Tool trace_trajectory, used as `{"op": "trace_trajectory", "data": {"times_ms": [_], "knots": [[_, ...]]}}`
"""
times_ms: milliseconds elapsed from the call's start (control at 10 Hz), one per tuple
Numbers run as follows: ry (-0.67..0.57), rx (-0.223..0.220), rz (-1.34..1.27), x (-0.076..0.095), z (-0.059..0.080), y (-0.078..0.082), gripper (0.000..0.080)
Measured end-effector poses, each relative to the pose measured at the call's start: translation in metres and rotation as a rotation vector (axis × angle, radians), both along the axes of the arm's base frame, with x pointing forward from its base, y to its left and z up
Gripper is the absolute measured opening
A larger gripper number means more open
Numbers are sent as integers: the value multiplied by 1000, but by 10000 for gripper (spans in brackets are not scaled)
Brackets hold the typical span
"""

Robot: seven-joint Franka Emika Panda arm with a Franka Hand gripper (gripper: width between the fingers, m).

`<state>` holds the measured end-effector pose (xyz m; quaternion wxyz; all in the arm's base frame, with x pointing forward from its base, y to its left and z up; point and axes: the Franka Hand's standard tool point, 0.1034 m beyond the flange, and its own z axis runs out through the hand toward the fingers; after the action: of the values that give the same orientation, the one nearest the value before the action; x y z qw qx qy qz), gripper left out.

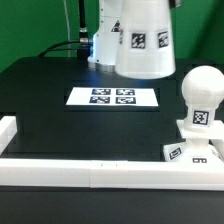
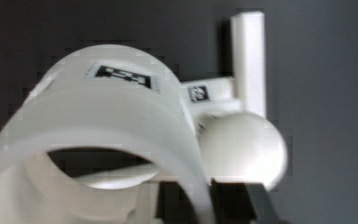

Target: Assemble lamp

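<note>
The tapered white shade (image 1: 145, 40) hangs in the air at the top of the exterior view, tags on its side, held from above. In the wrist view the shade (image 2: 105, 110) fills the left half of the frame, and my gripper (image 2: 204, 200) is shut on its wall, a dark finger (image 2: 243, 203) on each side. The rounded bulb (image 1: 203, 92) stands upright on the flat square base (image 1: 190, 150) at the exterior view's right, below and to the right of the shade. The bulb (image 2: 242, 145) also shows beside the shade in the wrist view.
The marker board (image 1: 113, 97) lies flat on the black table in the middle. A white rail (image 1: 90, 170) runs along the table's front edge, and a white block (image 1: 6, 130) stands at the exterior view's left. The white rail (image 2: 249, 60) also shows in the wrist view.
</note>
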<state>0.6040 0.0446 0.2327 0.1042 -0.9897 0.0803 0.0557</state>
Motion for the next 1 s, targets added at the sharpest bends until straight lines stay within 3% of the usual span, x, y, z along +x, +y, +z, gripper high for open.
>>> {"op": "trace_trajectory", "data": {"times_ms": [200,400,700,1000], "knots": [[16,11,-23,25,24,23,45],[8,12,-70,47,25,44,45],[20,11,-68,59,-7,67,45],[44,2,-62,48,-43,71,45]]}}
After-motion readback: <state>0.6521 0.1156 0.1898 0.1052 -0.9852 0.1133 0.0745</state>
